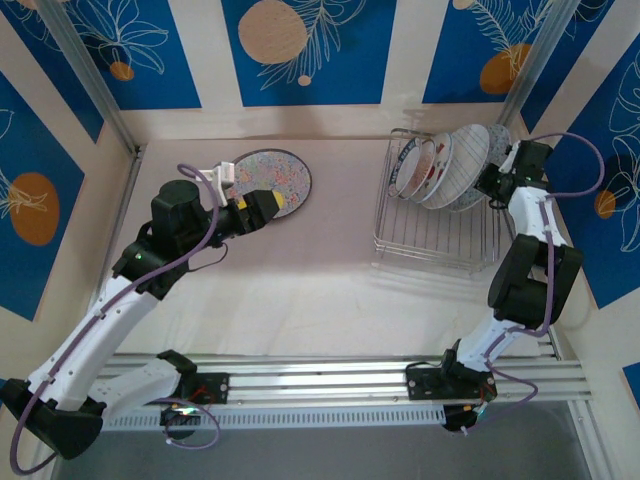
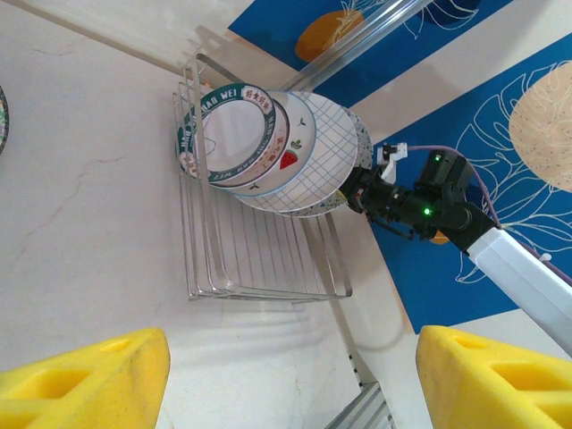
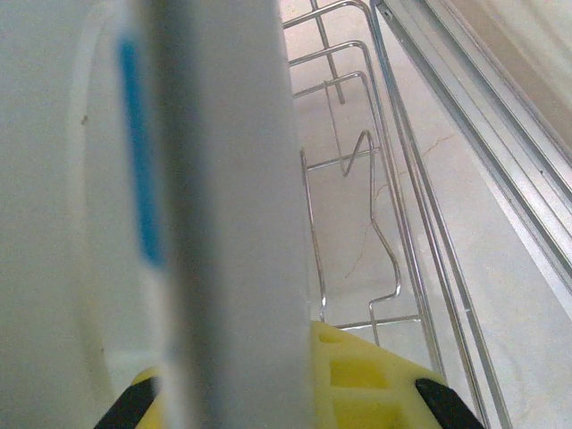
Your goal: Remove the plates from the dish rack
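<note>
Right gripper (image 3: 246,395) — clamping plate (image 3: 223,179) edge, rack (image 3: 309,232) beyond

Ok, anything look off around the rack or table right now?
Nothing broken or spilled. The plates in the dish rack lean, fanned against each other instead of upright in separate slots. The right gripper is shut on the rim of the end plate, so its neighbours may shift.
</note>
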Motion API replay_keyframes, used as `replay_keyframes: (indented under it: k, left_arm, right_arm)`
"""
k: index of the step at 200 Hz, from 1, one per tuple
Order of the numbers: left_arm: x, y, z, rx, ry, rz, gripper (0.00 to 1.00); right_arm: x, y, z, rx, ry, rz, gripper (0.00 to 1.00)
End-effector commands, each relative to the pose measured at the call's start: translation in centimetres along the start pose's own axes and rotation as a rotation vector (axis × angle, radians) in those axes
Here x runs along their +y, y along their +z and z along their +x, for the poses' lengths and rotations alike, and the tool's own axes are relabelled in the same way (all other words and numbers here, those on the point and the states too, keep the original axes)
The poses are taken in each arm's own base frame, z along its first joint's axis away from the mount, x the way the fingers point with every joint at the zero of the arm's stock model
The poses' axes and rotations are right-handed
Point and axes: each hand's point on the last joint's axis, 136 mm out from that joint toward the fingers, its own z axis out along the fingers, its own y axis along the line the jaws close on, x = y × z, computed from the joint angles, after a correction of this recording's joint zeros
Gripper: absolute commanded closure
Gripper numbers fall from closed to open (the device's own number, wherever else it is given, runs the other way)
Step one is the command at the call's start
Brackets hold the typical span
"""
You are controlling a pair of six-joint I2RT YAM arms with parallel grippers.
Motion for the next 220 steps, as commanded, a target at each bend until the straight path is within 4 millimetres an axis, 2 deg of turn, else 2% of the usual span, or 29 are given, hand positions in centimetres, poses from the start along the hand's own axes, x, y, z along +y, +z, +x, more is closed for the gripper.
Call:
replay_keyframes:
  k: [1, 27, 68, 220]
  left_arm:
    - [-1.4, -0.3, -0.5, -0.008, 0.023, 0.037, 0.27]
    - [-1.7, -0.3, -0.8, -0.018, 0.028, 0.048, 0.27]
    - [-2.0, -0.5, -1.1, -0.033, 0.031, 0.056, 0.27]
    - [-2.8, -0.7, -1.3, -0.041, 0.040, 0.091, 0.27]
  right_arm:
    - [0.9, -2.8, -3.0, -0.102, -0.052, 0.034, 1.00]
    - [0.9, -4.4, -3.6, -0.134, -0.051, 0.074, 1.00]
    - [-0.2, -7.2, -3.8, -0.169, -0.012, 0.181, 1.00]
    - [-0.3, -16.6, -4.9, -0.305, 0.062, 0.284, 1.00]
